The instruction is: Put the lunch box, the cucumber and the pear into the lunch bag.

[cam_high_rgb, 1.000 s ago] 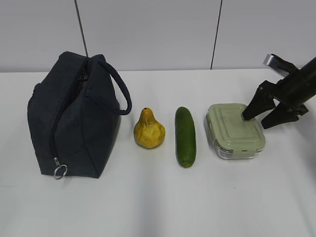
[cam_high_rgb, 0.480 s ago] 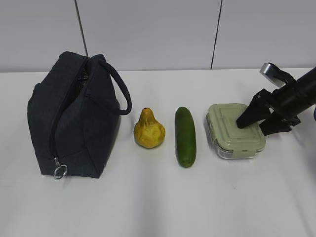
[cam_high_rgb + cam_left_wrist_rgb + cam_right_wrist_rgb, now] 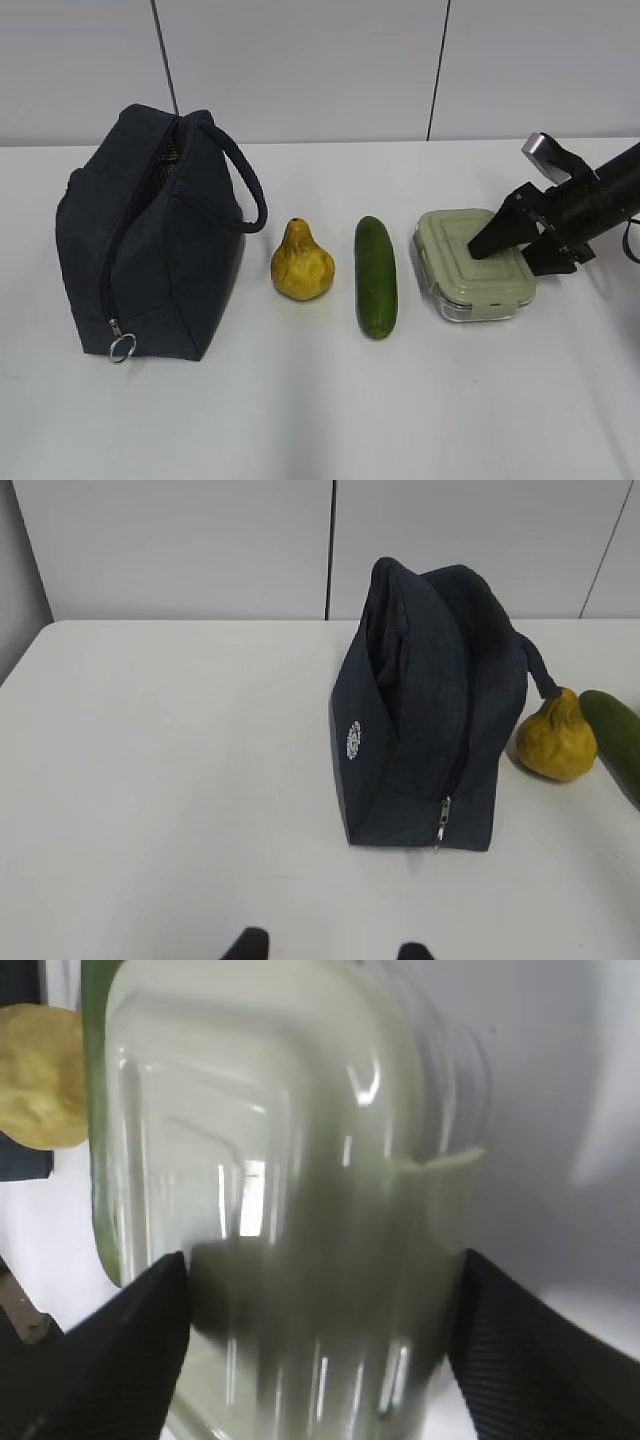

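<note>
My right gripper [image 3: 515,245] sits low over the right end of the lunch box [image 3: 473,264], jaws spread wide, one finger over the sage-green lid and the other off its right edge; in the right wrist view the box [image 3: 290,1190] fills the space between the two fingers [image 3: 120,1350], so I read this as straddling it but not yet clamped. I cannot tell whether a fingertip is touching the lid. My left gripper [image 3: 332,948] shows only as two dark fingertips at the bottom of the left wrist view, partly apart with nothing between them, hanging well back from the lunch bag [image 3: 150,240]. Nothing is packed yet, as far as I can judge: the box rests on the white table [image 3: 300,420] at the right, the cucumber [image 3: 375,277] lies just left of it, and the pear [image 3: 302,262] stands between the cucumber and the bag. The bag stands upright on the left, its zipper pull [image 3: 121,346] down at the near bottom corner, so the top looks open, though I cannot see inside. All three items remain to go in; I judge the box is first.
</note>
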`<state>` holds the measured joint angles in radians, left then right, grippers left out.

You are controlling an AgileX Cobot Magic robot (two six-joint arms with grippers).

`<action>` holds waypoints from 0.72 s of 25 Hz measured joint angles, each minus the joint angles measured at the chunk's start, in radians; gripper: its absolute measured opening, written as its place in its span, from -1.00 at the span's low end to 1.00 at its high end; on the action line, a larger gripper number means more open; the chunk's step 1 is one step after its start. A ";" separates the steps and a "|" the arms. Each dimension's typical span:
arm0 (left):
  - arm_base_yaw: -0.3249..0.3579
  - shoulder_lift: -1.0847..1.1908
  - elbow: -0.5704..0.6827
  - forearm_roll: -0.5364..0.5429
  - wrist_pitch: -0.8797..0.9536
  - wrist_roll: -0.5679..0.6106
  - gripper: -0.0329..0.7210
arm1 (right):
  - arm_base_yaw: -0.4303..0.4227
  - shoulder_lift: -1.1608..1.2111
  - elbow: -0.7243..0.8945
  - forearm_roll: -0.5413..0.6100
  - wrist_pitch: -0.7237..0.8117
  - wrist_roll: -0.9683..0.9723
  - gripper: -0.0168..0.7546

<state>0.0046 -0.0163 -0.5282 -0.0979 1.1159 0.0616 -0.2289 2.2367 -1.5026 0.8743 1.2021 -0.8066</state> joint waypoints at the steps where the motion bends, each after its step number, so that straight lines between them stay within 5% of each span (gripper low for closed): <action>1: 0.000 0.000 0.000 0.000 0.000 0.000 -0.27 | 0.000 0.004 -0.002 0.005 0.002 0.000 0.58; 8: 0.000 0.000 0.000 0.001 0.000 0.000 -0.27 | -0.009 0.012 -0.002 0.019 0.010 -0.002 0.53; 18: 0.000 0.000 0.000 0.001 0.000 0.000 -0.27 | -0.015 0.012 -0.008 0.047 0.039 -0.003 0.07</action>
<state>0.0046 -0.0163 -0.5282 -0.0971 1.1159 0.0616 -0.2435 2.2492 -1.5103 0.9214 1.2416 -0.8100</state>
